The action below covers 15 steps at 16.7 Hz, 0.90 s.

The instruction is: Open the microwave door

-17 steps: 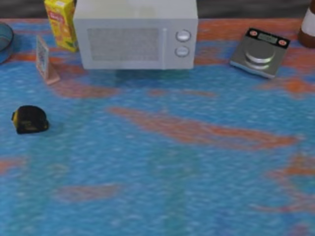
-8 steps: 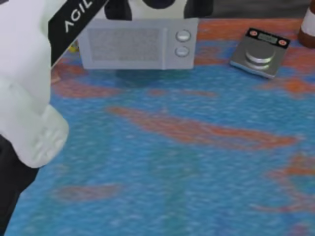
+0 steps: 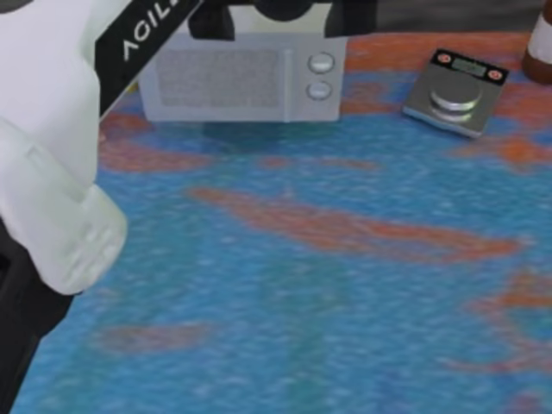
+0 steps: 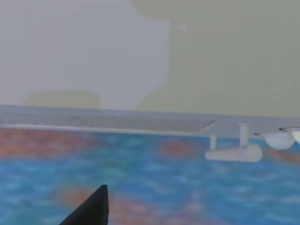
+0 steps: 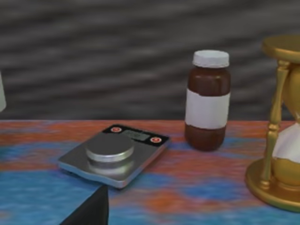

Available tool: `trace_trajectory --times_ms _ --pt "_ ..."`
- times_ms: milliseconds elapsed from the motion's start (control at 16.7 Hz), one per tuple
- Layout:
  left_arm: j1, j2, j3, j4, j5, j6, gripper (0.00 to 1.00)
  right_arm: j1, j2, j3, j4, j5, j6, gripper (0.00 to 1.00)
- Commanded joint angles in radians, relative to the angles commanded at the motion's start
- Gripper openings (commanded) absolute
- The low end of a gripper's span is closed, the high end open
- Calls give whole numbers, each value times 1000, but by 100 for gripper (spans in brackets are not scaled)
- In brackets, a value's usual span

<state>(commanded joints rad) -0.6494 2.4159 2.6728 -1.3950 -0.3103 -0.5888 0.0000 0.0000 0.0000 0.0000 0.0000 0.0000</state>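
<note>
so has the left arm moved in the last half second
Yes. In the top view the left arm has shifted slightly right and down the picture, judged against the microwave, which stays put.

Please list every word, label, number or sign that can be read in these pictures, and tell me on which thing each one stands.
"AGIL": white letters on the black band of the left arm, cut off by the picture's edge in the top view.
Kitchen scale: its small display and two red round buttons carry marks too blurred to read.
Brown jar: its white label shows no text.
Microwave: no readable marks by its knobs.
</note>
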Motion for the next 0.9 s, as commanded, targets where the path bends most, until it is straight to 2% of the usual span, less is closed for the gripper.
trace_trajectory --times_ms 480,780,900 --pt "41 33 -194 243 18 42 100 0 0 0 0 0 0 100" --pt "44 35 -208 259 20 44 100 0 0 0 0 0 0 100" --pt "44 35 -208 259 20 44 85 0 0 0 0 0 0 100"
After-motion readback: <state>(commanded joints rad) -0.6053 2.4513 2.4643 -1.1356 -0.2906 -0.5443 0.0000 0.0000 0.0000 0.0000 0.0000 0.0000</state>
